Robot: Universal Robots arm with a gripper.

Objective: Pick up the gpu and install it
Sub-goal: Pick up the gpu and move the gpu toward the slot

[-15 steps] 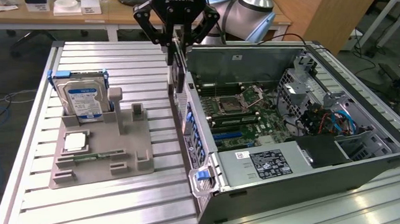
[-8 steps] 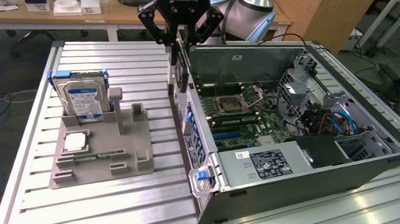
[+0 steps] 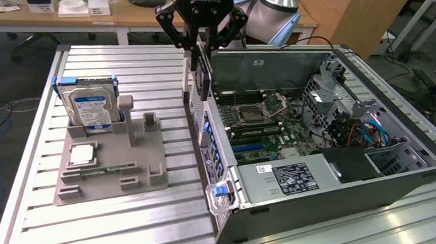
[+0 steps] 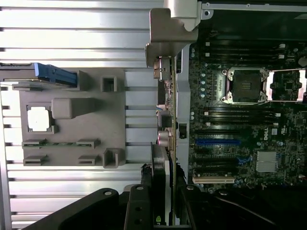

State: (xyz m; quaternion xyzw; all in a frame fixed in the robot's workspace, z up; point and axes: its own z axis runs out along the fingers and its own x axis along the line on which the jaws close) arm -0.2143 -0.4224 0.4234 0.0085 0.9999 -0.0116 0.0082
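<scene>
Slotted aluminium desk (image 3: pixel 110 222) carries an open computer case (image 3: pixel 310 214). Above the case's wall on the exterior view's left, the pincer (image 3: pixel 200 44) is clenched on the gpu (image 3: pixel 201 80), which hangs edge-down. The card is probably light, stiff and fragile, so it is best held by the board edges.

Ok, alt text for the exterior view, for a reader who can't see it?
A robot pincer holds the gpu, a dark card hanging edge-down, above the edge of an open computer case lying on a slatted metal table. To the exterior view's left, a grey holder carries an upright hard drive.
</scene>
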